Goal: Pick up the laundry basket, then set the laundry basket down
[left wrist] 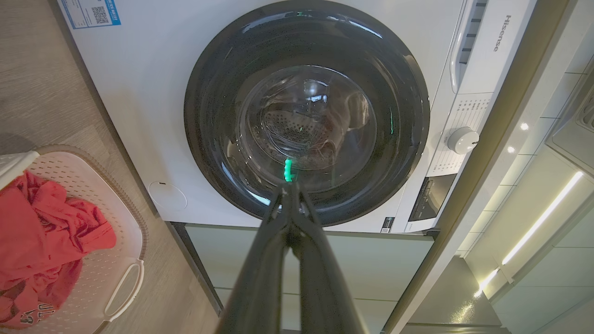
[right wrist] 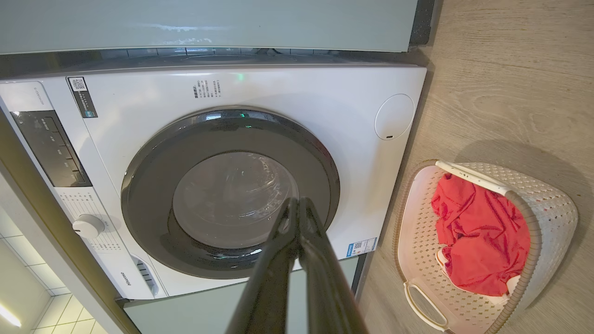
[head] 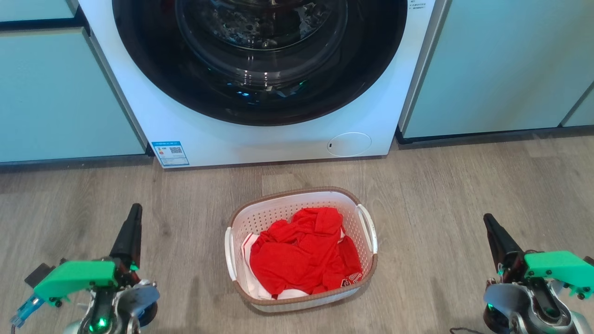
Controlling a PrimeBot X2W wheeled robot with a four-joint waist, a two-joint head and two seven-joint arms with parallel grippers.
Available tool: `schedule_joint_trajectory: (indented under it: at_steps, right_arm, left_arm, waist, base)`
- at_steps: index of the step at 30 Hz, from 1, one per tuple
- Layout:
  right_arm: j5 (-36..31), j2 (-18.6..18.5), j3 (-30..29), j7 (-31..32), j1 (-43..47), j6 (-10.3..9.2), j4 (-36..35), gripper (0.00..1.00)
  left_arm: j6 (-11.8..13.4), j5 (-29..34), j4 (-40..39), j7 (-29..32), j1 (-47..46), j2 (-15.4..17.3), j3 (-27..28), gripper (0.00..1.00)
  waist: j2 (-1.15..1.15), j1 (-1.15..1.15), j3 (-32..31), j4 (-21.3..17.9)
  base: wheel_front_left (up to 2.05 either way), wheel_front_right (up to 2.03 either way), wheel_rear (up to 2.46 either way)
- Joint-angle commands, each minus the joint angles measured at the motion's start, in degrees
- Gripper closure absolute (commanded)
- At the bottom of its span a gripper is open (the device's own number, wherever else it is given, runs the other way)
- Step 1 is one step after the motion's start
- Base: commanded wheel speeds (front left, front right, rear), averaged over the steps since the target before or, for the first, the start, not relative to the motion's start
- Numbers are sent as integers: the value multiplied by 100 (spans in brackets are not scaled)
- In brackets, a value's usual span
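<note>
The laundry basket (head: pixel 264 218) is small, white and perforated, with a brown rim and two white side handles. It stands on the wood floor in front of the washer, with red clothing (head: pixel 301 253) inside. It also lies at the left edge of the left wrist view (left wrist: pixel 118 260) and at the right of the right wrist view (right wrist: pixel 543 208). My left gripper (head: pixel 135 209) hovers shut to the basket's left, well apart from it. On the far right my right gripper (head: pixel 488 220) is shut too. Both hold nothing; their fingertips meet in the wrist views (left wrist: pixel 290 188) (right wrist: pixel 297 202).
A white front-loading washer (head: pixel 260 139) with a dark round door (head: pixel 260 55) stands just behind the basket. Pale green cabinet fronts (head: pixel 60 93) flank it on both sides. Bare wood floor (head: pixel 441 208) spreads around the basket.
</note>
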Motion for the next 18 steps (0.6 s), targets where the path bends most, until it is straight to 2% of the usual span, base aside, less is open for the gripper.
schedule_joint_trajectory:
  at_steps: [1, 18]
  right_arm:
    - [-62, -40, 95, 53, -274, -9, -199, 100]
    - [-60, -40, 97, 52, -274, -9, -199, 100]
  left_arm:
    - [-39, 18, -169, 42, -273, 82, 206, 100]
    - [-39, 18, -169, 42, -273, 82, 205, 100]
  waist:
    - [0, 0, 0, 0]
    - [0, 0, 0, 0]
  base:
    - [0, 0, 0]
    - [0, 0, 0]
